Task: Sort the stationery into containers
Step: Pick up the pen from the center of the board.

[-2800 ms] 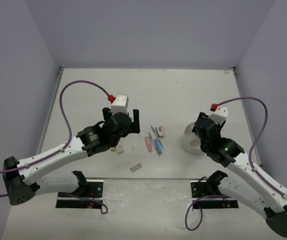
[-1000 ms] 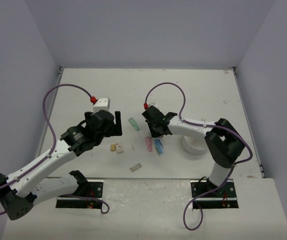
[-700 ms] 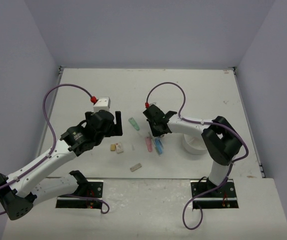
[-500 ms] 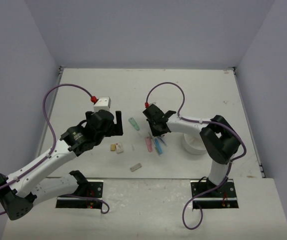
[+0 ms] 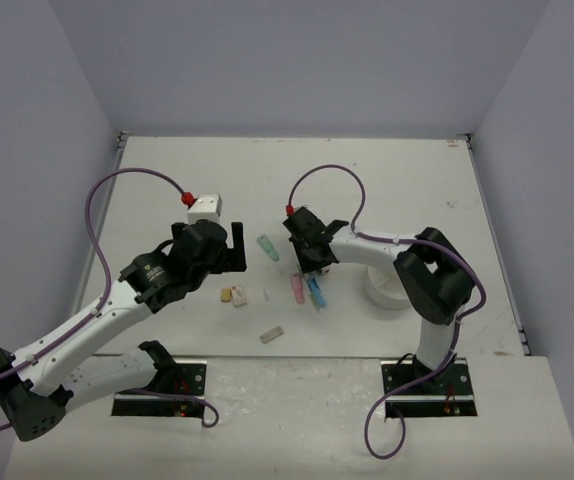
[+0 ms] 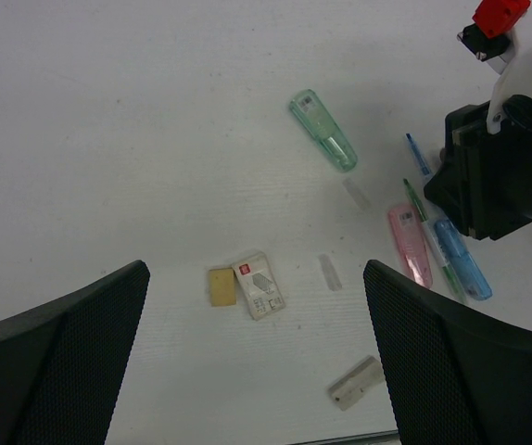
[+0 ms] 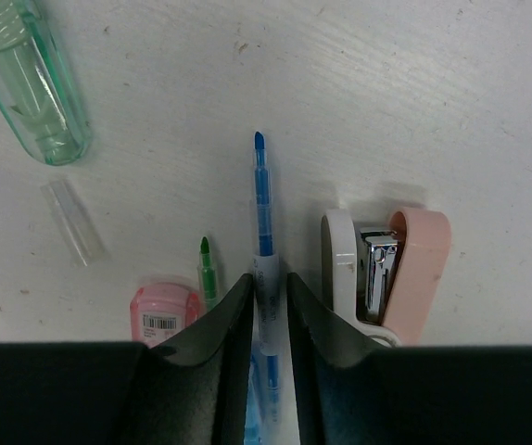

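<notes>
Straddles the blue pen [image 7: 262,199], flat on the table [image 7: 433,93], with the nearly closed right gripper [image 7: 268,287], crowded by a green pen [image 7: 205,264] and pink case [image 7: 164,311] on one side and a pink stapler [image 7: 405,269] on the other, with the white organizer [image 5: 379,290] near. Holds the left gripper [image 6: 255,273] wide open and empty above a tan block [image 6: 221,286] and white block [image 6: 259,286]. Compared with moments ago, reaches across from the organizer to the pile, with a green case [image 7: 30,83] newly in view.

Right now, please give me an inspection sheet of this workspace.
Surface: white table, few small marks.
Job's things: blue pen, green pen, pink stapler, green case, pink case, blue case, tan block, white block, grey block loose; white organizer partly behind right arm.
Clutter: nothing seen.
End effectors: left end effector open, empty; right end effector closing around blue pen.
Cables: purple cables loop freely above arms.
Surroundings: plain walls, three sides.
</notes>
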`<state>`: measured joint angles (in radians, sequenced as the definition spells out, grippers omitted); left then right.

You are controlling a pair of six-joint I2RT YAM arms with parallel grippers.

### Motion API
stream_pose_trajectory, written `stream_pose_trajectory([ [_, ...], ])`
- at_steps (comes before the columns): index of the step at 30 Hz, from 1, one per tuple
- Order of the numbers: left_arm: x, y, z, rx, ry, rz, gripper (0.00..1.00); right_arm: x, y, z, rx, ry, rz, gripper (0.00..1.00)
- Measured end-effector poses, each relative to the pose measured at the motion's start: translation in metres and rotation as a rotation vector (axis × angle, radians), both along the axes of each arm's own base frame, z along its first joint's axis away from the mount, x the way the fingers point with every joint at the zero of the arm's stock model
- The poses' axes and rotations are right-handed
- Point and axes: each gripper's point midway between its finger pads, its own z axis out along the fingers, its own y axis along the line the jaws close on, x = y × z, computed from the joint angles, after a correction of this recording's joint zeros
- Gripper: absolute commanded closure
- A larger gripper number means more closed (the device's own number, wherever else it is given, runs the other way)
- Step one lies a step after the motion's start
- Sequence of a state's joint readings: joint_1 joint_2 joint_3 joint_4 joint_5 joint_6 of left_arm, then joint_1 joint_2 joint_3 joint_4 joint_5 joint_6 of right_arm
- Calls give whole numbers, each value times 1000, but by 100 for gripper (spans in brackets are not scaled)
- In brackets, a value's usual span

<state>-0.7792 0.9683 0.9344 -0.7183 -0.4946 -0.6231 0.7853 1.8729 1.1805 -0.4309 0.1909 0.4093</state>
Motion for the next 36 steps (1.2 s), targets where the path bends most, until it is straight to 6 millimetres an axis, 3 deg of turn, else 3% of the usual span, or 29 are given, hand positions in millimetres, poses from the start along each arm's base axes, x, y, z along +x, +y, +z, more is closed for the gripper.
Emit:
stream_pose_trajectory([
  [4, 0, -2, 0, -8, 1, -7, 0, 0, 1, 0, 7, 2, -2, 87],
  [7, 0, -4, 1, -17, 1, -14, 0, 0, 1, 0, 5, 1, -4, 99],
  [15, 2, -26, -3, -108, 25, -36, 0, 2, -5, 8, -31, -4, -9, 100],
  [19, 7, -42, -30, -113, 111, -16, 0, 6, -11, 37, -36, -54, -20, 100],
  [22, 6, -53, -60, -83, 197, 10, 2, 5, -18, 83, 12, -132, -33, 100],
  [26, -6, -72, -90, -51, 272, 40, 6, -2, -29, 158, 147, -282, -53, 100],
  [29, -15, -83, -105, -36, 314, 66, 16, -14, -42, 192, 215, -350, -63, 100],
  [31, -18, -88, -112, -28, 338, 102, 21, -20, -49, 197, 230, -366, -68, 100],
  [33, -18, -92, -120, -25, 357, 139, 32, -28, -56, 189, 214, -349, -68, 100],
  [36, -19, -88, -132, -10, 383, 203, 38, -35, -64, 171, 180, -314, -67, 100],
])
